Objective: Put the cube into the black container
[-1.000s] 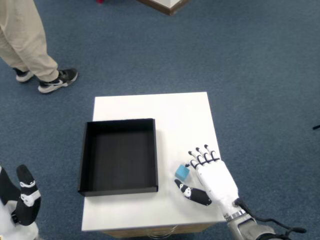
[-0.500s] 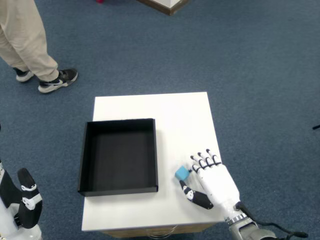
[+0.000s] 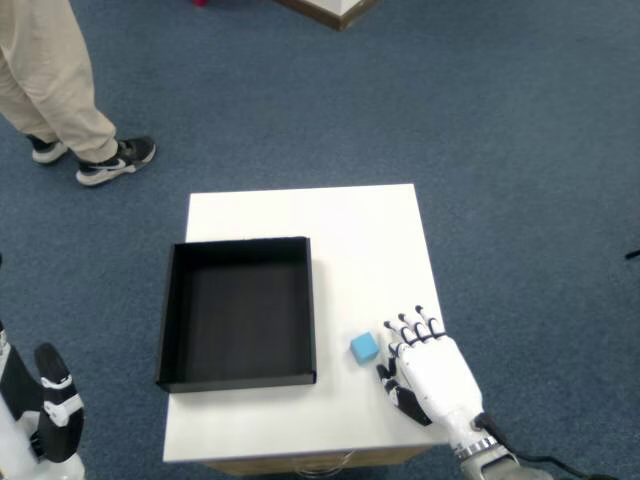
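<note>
A small light-blue cube (image 3: pixel 364 347) lies on the white table (image 3: pixel 350 230), just right of the black container's front right corner. The black container (image 3: pixel 312 310) is a shallow square tray with nothing in it, on the table's left half. My right hand (image 3: pixel 428 372) rests near the table's front right corner, a little right of and below the cube. Its fingers (image 3: pixel 410 327) are spread and point away from me, and the thumb is tucked at its left side. A small gap separates the hand from the cube, and it holds nothing.
My left hand (image 3: pixel 55 410) hangs off the table at the bottom left. A person's legs and shoes (image 3: pixel 95 150) stand on the blue carpet at the upper left. A wooden corner (image 3: pixel 335 10) shows at the top edge.
My right hand has drawn back toward the front right, off the cube. The thumb, which reached under the cube, has pulled in. The cube stays in about the same place.
</note>
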Robot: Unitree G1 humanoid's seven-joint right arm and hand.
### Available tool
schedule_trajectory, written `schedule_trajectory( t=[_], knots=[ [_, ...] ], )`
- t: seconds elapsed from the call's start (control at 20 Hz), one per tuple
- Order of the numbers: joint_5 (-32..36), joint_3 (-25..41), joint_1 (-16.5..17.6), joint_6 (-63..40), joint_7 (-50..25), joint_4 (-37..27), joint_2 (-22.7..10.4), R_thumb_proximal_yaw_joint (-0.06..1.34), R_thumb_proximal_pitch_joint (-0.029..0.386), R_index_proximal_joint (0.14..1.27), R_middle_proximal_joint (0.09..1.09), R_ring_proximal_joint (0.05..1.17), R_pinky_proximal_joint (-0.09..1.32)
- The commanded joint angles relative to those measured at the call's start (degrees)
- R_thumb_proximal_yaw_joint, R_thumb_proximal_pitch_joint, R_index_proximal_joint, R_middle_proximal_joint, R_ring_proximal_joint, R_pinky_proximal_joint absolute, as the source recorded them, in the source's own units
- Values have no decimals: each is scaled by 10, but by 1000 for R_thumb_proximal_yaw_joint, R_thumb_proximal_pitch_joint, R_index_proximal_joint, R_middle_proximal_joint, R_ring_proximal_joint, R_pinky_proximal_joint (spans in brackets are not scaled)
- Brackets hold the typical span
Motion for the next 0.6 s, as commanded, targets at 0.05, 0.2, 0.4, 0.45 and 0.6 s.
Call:
schedule_trajectory(
  t=[0.05,0.2,0.4,0.45,0.6],
  knots=[
    [10,-9,-15,-16,-43,-8,-8,1112,147,1114,360,288,144],
    [10,-10,-16,-17,-53,-8,-9,1004,123,925,364,292,157],
    [11,-12,-20,-14,-47,-3,-12,535,41,670,348,290,151],
    [11,-12,-20,-11,-44,-2,-12,535,40,672,345,289,148],
    [12,-13,-20,-3,-32,0,-9,513,20,669,331,283,139]
  ],
)
